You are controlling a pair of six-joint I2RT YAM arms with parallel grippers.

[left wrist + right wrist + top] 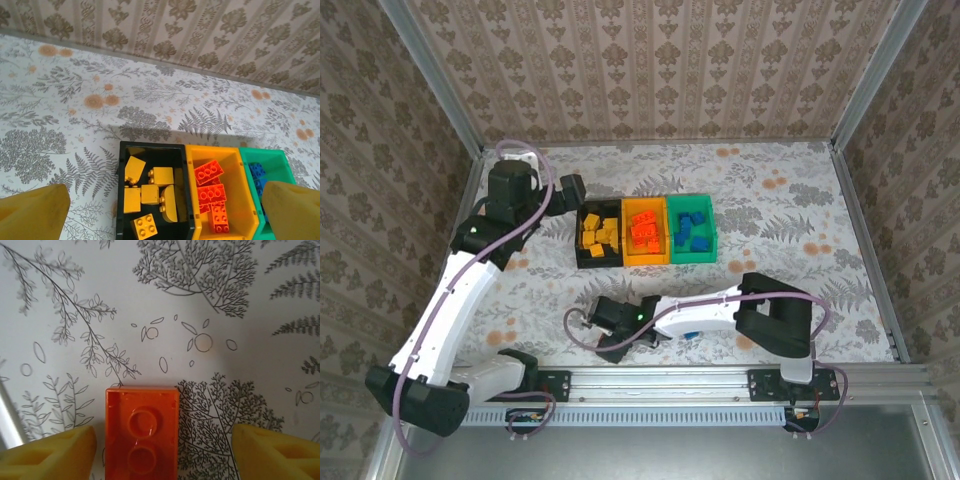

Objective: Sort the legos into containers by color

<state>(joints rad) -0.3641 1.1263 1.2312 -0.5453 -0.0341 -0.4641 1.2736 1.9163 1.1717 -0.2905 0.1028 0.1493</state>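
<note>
Straddling an upturned red-orange lego (142,432), right gripper (161,446) stood spread; pickup step, pinch and haul to yellow-orange bin (646,261) judged next

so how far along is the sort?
Done: yellow bricks in the black bin, red-orange bricks in the yellow-orange bin, blue bricks in the green bin. In hand: right hand open around a loose red-orange brick, ungripped. Left: that brick, plus maybe a blue piece under the right arm.

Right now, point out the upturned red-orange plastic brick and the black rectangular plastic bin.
Upturned red-orange plastic brick (142,432): right wrist view, hollow underside.
Black rectangular plastic bin (155,148): left wrist view, far wall.
</note>
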